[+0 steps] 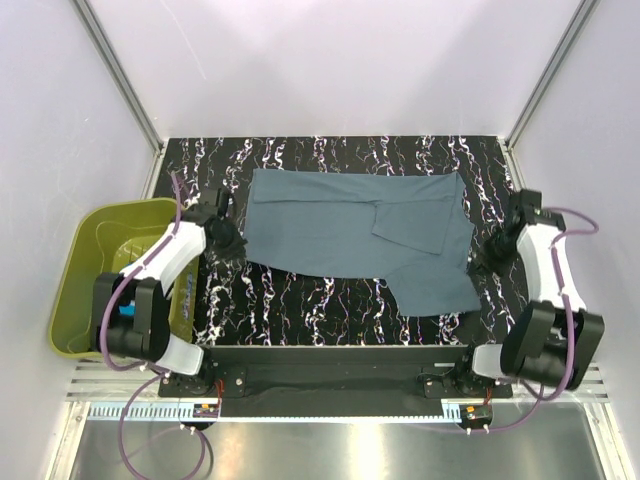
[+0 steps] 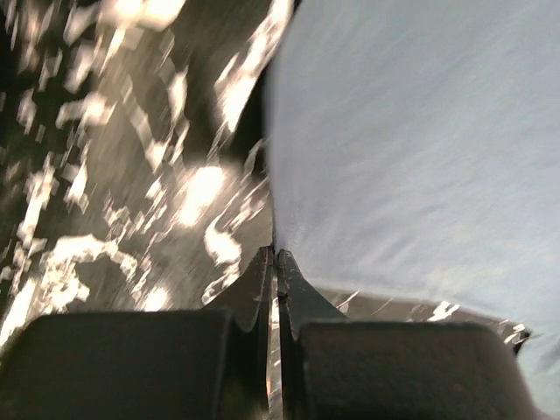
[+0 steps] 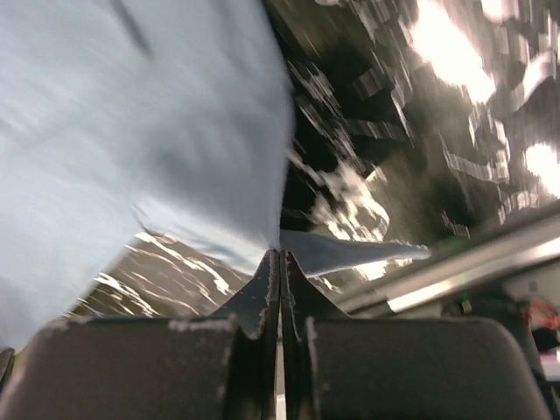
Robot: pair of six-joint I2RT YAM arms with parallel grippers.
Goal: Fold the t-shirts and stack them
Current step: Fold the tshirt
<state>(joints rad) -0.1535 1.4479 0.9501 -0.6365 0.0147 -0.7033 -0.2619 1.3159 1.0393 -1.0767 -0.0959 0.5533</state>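
Grips: left end effector (image 2: 276,255), right end effector (image 3: 280,255) — both clamped on one t-shirt (image 1: 350,225).

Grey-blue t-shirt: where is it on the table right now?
In the top view the grey-blue t-shirt lies spread across the middle of the marbled table, between the left gripper pinching its left edge and the right gripper pinching its right edge.

Shirt (image 1: 350,225): matt slate grey-blue cloth, soft, fine weave, a few creases. Table (image 1: 300,300): black marble-look top with white veining, glossy, glare spots in the wrist views. Tub (image 1: 75,290): olive plastic, smooth, slight sheen. Right gripper (image 3: 280,255) fingers (image 3: 249,302): matt black, edges scuffed pale. Frame rails (image 1: 120,75): brushed metal.
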